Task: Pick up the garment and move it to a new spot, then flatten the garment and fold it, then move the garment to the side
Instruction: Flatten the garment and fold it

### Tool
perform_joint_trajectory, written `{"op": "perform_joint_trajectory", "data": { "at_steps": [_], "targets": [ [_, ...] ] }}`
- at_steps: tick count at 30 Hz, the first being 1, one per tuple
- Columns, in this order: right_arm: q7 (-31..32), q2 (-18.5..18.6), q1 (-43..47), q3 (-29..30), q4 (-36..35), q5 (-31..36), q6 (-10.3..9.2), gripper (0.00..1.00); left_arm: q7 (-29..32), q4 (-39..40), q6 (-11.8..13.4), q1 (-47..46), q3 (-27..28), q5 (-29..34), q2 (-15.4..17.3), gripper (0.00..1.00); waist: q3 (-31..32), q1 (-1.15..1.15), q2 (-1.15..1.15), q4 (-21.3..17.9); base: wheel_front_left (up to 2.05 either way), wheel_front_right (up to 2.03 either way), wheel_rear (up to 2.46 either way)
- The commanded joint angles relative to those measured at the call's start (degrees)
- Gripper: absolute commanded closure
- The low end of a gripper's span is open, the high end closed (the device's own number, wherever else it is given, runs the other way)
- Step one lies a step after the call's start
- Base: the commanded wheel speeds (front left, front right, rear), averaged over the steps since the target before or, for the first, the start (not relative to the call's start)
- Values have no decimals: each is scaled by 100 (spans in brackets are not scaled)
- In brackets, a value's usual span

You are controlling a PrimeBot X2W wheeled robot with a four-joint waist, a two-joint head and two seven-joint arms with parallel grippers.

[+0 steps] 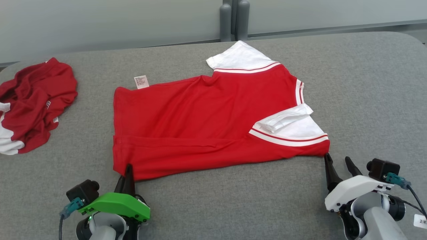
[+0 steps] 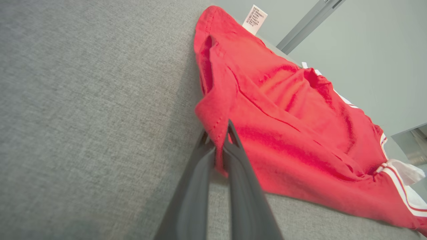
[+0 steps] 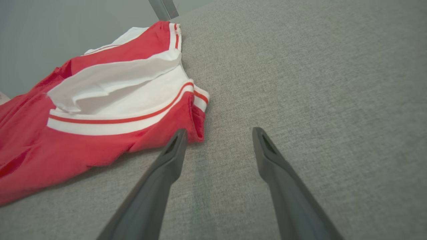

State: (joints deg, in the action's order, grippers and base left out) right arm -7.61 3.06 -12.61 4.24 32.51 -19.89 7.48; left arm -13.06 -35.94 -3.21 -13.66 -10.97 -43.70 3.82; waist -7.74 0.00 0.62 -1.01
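Note:
The garment [image 1: 200,123] is a red shirt with white, red-striped sleeves, spread out on the grey table [image 1: 367,83] with its hem to the left. My left gripper [image 1: 128,168] is shut on the near hem corner; in the left wrist view the red cloth [image 2: 283,126] is pinched between the fingers of that gripper [image 2: 218,133]. My right gripper [image 1: 338,160] stands open at the near right corner. In the right wrist view the right gripper [image 3: 218,133] has its left finger touching the garment [image 3: 110,110] at the red corner, and nothing lies between the fingers.
A second red and white garment [image 1: 31,103] lies crumpled at the table's far left. A white care label [image 1: 141,81] sticks out from the shirt's far hem. Grey posts [image 1: 233,20] rise behind the table's far edge.

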Motion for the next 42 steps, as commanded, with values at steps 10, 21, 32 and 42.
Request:
{"op": "perform_joint_trajectory", "data": {
  "at_steps": [10, 21, 32, 42],
  "targets": [
    [353, -13, -541, -182, 838, -427, 3, 0, 136, 121, 172, 188, -194, 7, -11, 100, 121, 0, -62, 435, 0, 0, 0],
    [47, 44, -741, -438, 776, -884, 3, 100, 110, 184, 208, 248, -222, -25, 38, 100, 236, 0, -62, 393, 0, 0, 0],
    [305, 442, 38, -152, -646, -1152, -3, 100, 166, 738, 207, 691, -234, -196, 21, 100, 323, 0, -62, 321, 0, 0, 0],
    [1112, 109, 1569, 421, -1989, -1019, -3, 100, 318, 1131, 442, 1451, -214, -349, 68, 100, 321, 0, -62, 269, 0, 0, 0]
  ]
}}
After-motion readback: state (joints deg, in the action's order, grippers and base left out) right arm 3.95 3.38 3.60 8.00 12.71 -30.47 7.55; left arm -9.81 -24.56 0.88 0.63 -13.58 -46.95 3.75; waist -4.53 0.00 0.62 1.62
